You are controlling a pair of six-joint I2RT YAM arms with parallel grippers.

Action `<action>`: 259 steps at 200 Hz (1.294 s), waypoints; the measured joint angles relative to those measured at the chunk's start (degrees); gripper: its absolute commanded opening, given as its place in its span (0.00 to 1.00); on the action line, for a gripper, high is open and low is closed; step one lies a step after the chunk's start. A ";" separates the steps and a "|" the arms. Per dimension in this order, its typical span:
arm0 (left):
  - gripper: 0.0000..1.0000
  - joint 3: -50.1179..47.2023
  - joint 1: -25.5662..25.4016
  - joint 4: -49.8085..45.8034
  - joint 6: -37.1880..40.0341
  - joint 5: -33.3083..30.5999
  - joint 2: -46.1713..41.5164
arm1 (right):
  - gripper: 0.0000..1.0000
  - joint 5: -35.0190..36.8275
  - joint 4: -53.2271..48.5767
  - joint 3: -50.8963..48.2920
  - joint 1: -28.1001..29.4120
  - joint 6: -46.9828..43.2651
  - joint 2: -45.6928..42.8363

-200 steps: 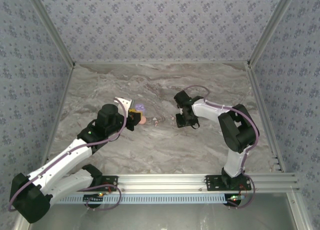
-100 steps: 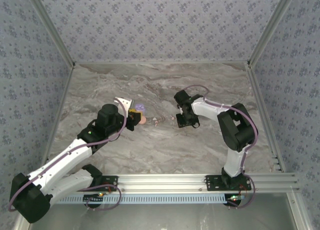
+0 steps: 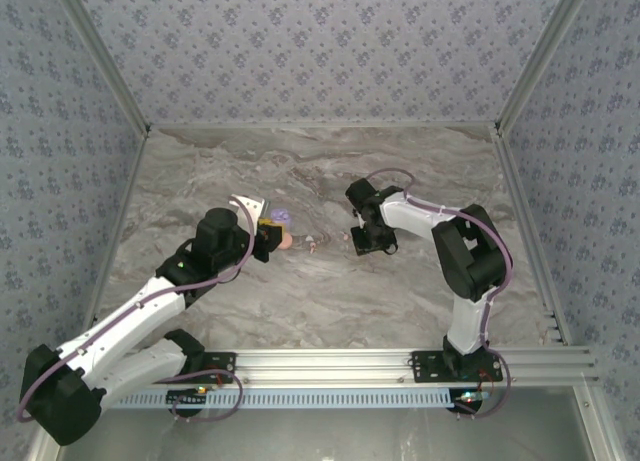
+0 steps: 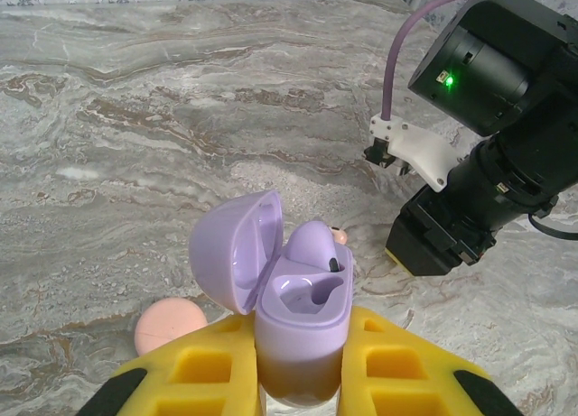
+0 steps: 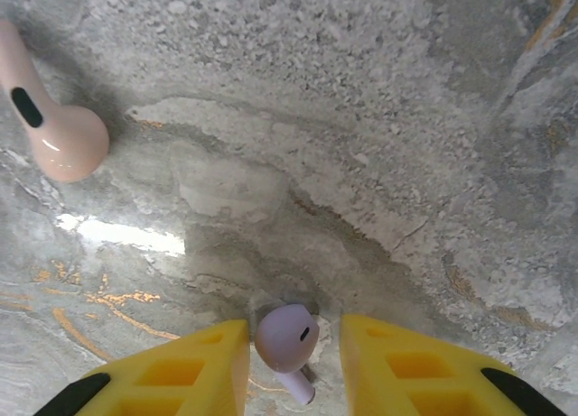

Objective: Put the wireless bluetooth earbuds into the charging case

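Marble tabletop (image 3: 200,171), pink earbud (image 5: 54,132); left gripper (image 4: 301,355) tight on case (image 4: 302,299), right gripper (image 5: 293,330) spread astride lilac earbud (image 5: 284,337)

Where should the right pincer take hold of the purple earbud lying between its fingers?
By the rounded head of the lilac earbud, closing the right pincer on it from above. The head is the widest part and lies between the open fingers; the thin stem trails back toward the wrist and would probably slip.
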 measured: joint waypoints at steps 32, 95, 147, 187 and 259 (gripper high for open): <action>0.13 0.00 0.00 0.00 0.00 0.00 0.00 | 0.34 0.15 -0.24 0.46 0.24 -0.22 0.17; 0.13 0.00 0.00 0.00 0.00 0.02 0.00 | 0.34 0.24 -0.83 1.11 0.50 -0.44 1.18; 0.13 0.00 0.00 0.00 -0.02 0.02 0.00 | 0.34 0.63 -1.60 1.99 0.52 -0.44 2.03; 0.13 0.00 0.00 0.00 -0.02 0.02 0.00 | 0.30 0.85 -2.14 2.54 0.52 -0.46 2.51; 0.13 -0.04 0.00 0.00 -0.02 0.20 0.00 | 0.22 1.11 -2.51 2.58 0.02 0.90 2.36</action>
